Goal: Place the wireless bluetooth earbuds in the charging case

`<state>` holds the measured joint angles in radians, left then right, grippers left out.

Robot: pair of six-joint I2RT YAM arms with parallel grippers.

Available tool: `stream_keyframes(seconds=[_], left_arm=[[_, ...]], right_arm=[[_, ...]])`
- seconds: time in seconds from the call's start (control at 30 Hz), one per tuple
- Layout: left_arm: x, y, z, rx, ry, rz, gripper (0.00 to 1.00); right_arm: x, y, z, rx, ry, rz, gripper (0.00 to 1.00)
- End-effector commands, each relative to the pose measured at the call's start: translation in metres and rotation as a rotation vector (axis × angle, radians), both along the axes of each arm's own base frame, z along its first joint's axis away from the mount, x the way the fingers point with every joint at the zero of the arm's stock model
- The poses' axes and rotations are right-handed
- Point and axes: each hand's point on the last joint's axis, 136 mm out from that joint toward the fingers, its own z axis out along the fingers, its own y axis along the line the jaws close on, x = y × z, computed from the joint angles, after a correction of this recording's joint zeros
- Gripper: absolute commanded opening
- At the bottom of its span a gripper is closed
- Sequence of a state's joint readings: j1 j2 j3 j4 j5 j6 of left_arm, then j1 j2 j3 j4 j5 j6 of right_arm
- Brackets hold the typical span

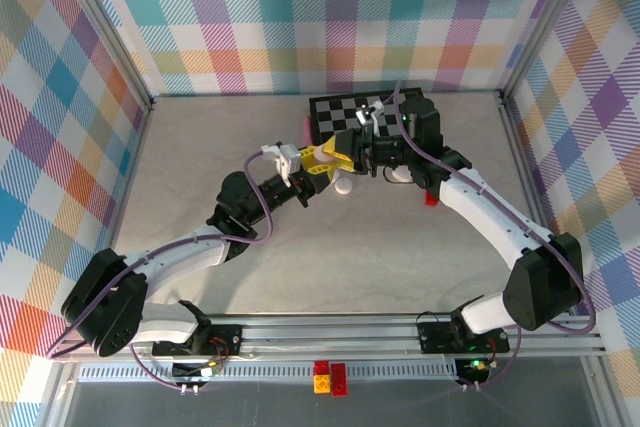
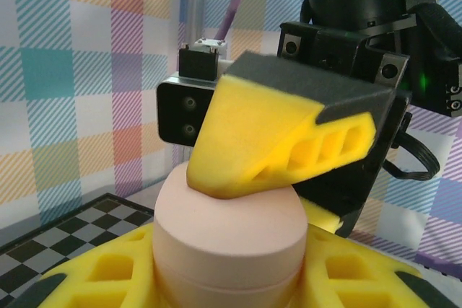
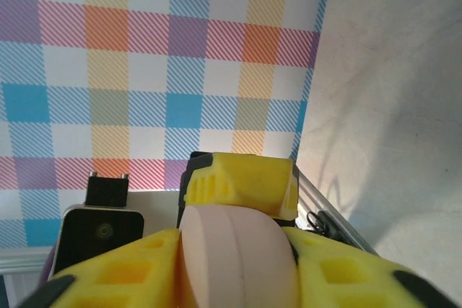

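A pale pink pebble-shaped charging case (image 2: pixel 227 229) is held in mid-air between both arms, its lid closed. My left gripper (image 1: pixel 327 160) is shut on it, its yellow fingers (image 2: pixel 94 279) pressing both sides. My right gripper (image 1: pixel 360 158) is shut on the same case (image 3: pixel 234 257) from the opposite side; one of its fingers (image 2: pixel 274 142) lies across the case's top. The two grippers meet just in front of the checkerboard mat (image 1: pixel 335 112). I cannot make out any of the tiny stemmed earbuds; the grippers hide what lies under them.
A small white rounded object (image 1: pixel 343 187) lies on the table just below the grippers, and another white one (image 1: pixel 400 175) sits under the right arm. A small red piece (image 1: pixel 431 197) lies to the right. Plaid walls enclose the table.
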<state>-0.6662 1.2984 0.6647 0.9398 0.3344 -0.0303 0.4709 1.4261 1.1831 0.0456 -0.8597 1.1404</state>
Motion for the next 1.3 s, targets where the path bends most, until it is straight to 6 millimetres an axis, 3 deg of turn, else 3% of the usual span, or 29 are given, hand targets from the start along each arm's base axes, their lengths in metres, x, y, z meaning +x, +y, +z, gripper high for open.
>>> stream_keyframes(seconds=[0.0,0.07,0.27,0.47,0.6,0.67,0.9,1.13,1.27], left_arm=[[-0.012,0.003,0.027,-0.049,-0.065,-0.023,0.36],[-0.012,0.003,0.024,-0.035,-0.055,-0.026,0.39],[-0.019,0.008,0.004,0.063,-0.015,-0.017,0.77],[-0.035,0.012,-0.043,0.261,0.048,-0.055,0.99],[-0.044,0.015,-0.058,0.313,0.098,-0.084,1.0],[-0.048,0.016,-0.063,0.326,0.113,-0.098,1.0],[-0.053,0.017,-0.09,0.411,0.17,-0.124,1.0],[-0.056,0.016,-0.105,0.436,0.199,-0.145,1.0],[-0.058,0.017,-0.111,0.453,0.202,-0.151,1.0]], right_arm=[[0.003,-0.002,0.001,0.02,-0.007,-0.015,0.23],[0.002,-0.003,-0.001,0.015,-0.013,-0.017,0.15],[0.011,-0.02,-0.019,-0.082,-0.059,-0.118,0.14],[0.022,-0.045,-0.074,-0.202,-0.015,-0.213,0.13],[0.03,-0.062,-0.12,-0.29,0.02,-0.275,0.12],[0.032,-0.073,-0.154,-0.359,0.078,-0.303,0.12],[0.03,-0.082,-0.23,-0.457,0.177,-0.31,0.11],[0.024,-0.087,-0.28,-0.52,0.242,-0.302,0.13],[0.023,-0.087,-0.296,-0.522,0.277,-0.307,0.23]])
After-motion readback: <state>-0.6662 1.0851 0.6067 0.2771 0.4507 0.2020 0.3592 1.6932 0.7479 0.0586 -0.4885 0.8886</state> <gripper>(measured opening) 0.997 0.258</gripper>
